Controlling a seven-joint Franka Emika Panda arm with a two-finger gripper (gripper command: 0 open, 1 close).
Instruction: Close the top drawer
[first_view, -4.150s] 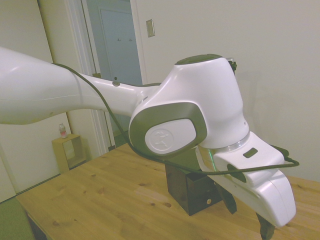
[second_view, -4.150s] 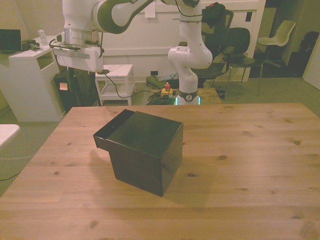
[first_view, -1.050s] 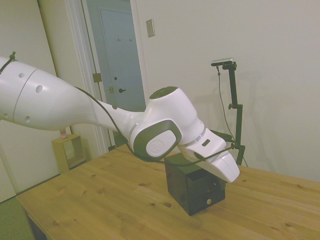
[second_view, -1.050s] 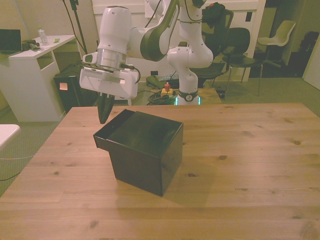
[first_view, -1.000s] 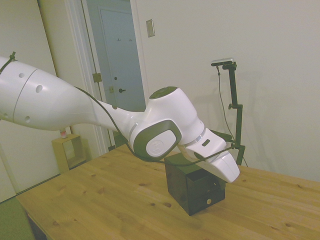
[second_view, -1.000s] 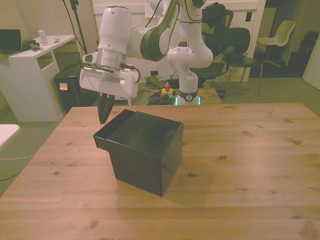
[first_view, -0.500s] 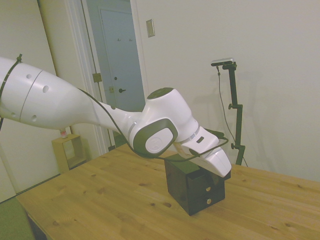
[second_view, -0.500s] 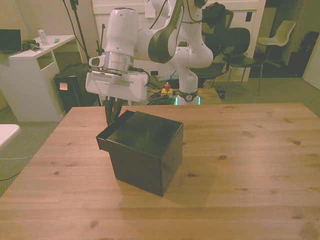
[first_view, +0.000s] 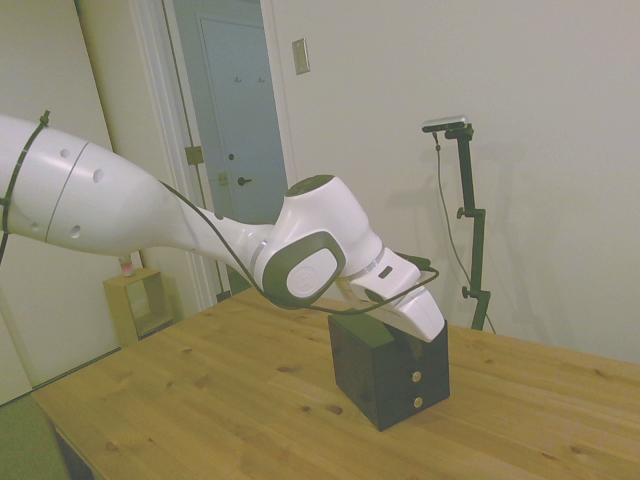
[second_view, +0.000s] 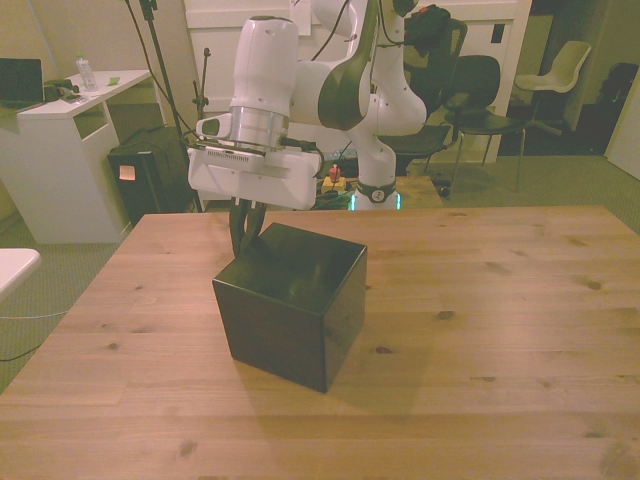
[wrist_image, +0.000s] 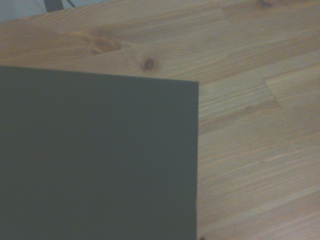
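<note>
Front view: we see the top drawer (second_view: 236, 272) pushed flush, no longer jutting.
Our gripper (second_view: 245, 238) touches the cabinet (second_view: 295, 305) on the tabletop (second_view: 500, 300); its grip unreadable.

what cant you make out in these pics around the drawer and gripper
- top drawer's front: side view, the gripper body covers it; only the two lower gold knobs show.
- drawer faces: front view, turned away on the cabinet.
- finger spacing: front view, too dark.
- wrist view: blurred black top and wooden tabletop only.
</note>
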